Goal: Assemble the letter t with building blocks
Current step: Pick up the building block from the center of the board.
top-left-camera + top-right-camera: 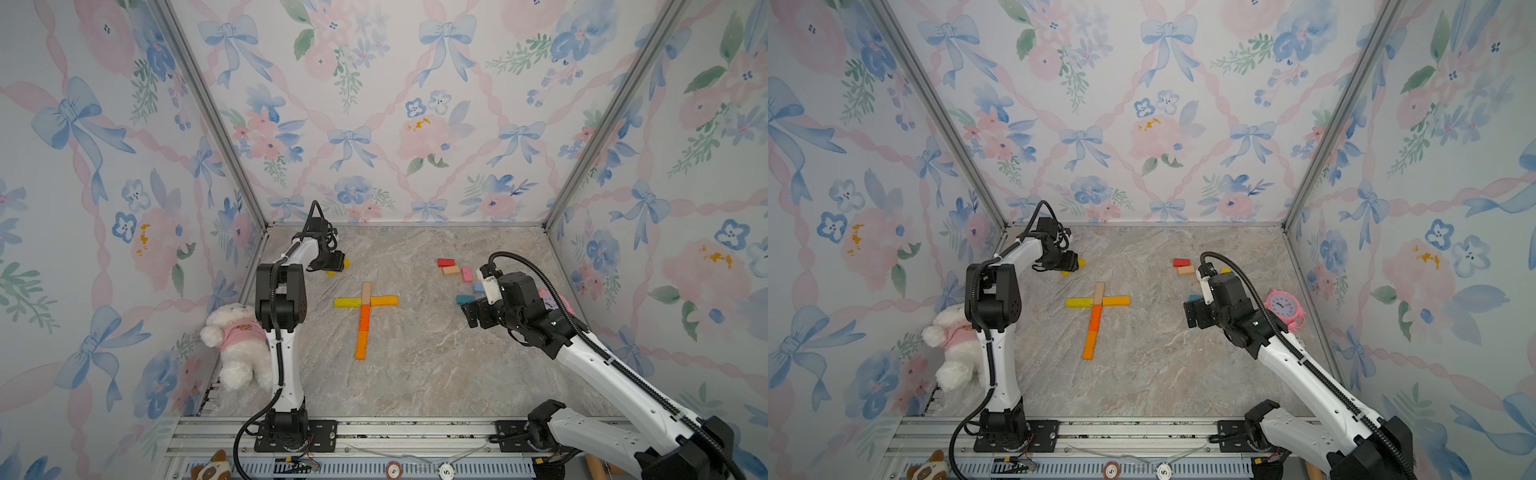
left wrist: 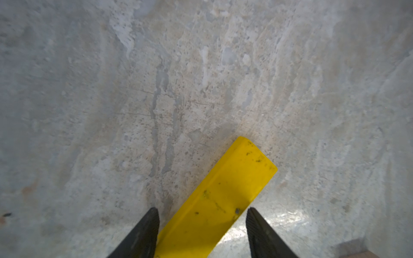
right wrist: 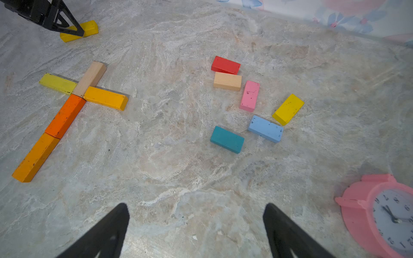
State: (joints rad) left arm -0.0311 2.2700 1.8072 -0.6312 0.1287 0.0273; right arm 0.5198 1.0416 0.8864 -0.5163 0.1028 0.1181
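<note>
Discs [image 1: 394,471] marked 5 sit on the near rail [image 1: 374,428]. Far left, the left gripper [image 2: 201,210] straddles a long yellow block [image 2: 225,192] lying aslant; whether it pinches is unclear. Centre, five building blocks [image 1: 365,318] form a t, stem running near-to-far, crossbar left-to-right. Right, six short blocks [image 3: 226,139] lie loose (pink clock [image 3: 380,216] nearby); the right gripper [image 3: 196,205] hovers wide open, empty.

floral wallpaper walls [image 1: 374,104], marbled floor [image 1: 415,374]

Five-block cross [image 1: 365,318] flat; seven loose blocks [image 3: 227,81] scattered.
</note>
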